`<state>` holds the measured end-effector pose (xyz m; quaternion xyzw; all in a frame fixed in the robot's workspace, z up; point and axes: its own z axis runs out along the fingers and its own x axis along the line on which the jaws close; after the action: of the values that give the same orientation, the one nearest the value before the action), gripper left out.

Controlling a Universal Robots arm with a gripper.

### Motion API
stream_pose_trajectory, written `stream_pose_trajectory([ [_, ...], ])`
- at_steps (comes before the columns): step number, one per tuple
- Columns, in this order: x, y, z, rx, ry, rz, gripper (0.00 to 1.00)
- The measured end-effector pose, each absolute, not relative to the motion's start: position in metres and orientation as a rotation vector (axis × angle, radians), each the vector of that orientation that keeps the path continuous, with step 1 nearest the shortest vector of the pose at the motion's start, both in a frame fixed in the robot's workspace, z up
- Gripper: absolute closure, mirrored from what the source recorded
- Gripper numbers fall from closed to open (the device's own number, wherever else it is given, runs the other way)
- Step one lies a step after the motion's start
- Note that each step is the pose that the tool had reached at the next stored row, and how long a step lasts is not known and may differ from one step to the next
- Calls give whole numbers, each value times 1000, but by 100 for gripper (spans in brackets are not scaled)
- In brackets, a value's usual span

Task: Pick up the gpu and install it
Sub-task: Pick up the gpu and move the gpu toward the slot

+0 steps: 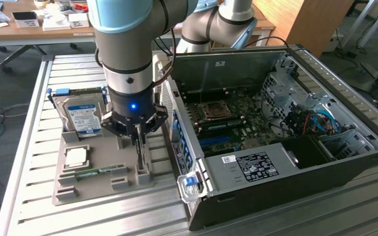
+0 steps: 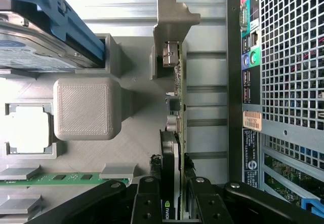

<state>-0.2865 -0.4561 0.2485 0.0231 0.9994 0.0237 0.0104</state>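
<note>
Fingers (image 2: 147,203): two black fingers sit astride the gpu (image 2: 171,168), one against each face, pinching it at the fan end. The gpu stands on its long edge in a slot of the grey holder (image 2: 136,148), along the holder's edge nearest the case (image 2: 283,57). Its bracket end sits in a raised grey post at the other end of that slot. The gpu has not been lifted out of the slot. The arm (image 1: 128,59) comes straight down over this edge of the holder. A hard drive (image 2: 30,57) in a blue bracket stands in the holder corner away from the case. A CPU (image 2: 28,127) lies flat in its recess along the holder's edge away from the case. Beyond the CPU, a green RAM stick (image 2: 61,177) lies near the holder's end opposite the hard drive. The holder rests on the slatted metal worktop (image 2: 202,1). The case lies just beside the holder, on the exterior view's right, with its open side up and the motherboard exposed.
</note>
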Motion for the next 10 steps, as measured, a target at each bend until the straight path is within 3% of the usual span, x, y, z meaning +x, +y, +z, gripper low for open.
stream_pose_trajectory([
  [10,-287,-456,256,72,3119,74,73],
])
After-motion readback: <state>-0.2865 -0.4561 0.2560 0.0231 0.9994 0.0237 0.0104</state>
